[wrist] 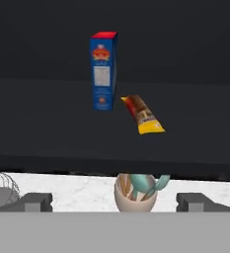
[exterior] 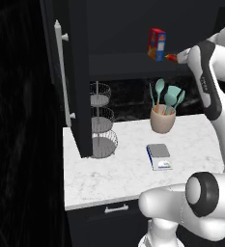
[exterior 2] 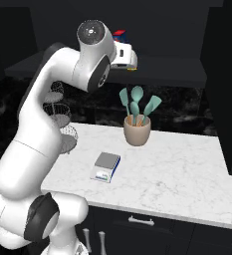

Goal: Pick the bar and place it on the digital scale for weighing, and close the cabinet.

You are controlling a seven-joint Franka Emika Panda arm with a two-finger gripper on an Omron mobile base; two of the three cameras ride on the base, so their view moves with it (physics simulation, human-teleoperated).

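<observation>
With jaws released and wide, the gripper [wrist: 114, 201] faces the open cabinet [exterior: 80, 87], where the bar [wrist: 142, 115] lies on the shelf straight ahead, beside the upright box [wrist: 103, 70], its long axis slanting across the approach.

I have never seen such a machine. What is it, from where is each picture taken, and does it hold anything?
It is a white robot arm in a simulated kitchen. Two cameras sit behind it, left and right; a third sits on its hand. On the counter stand a digital scale, a pot of spoons and a wire rack. The cabinet door is open. On its shelf stand a box and, beside it, the bar. The gripper is open in front of that shelf and holds nothing.
</observation>
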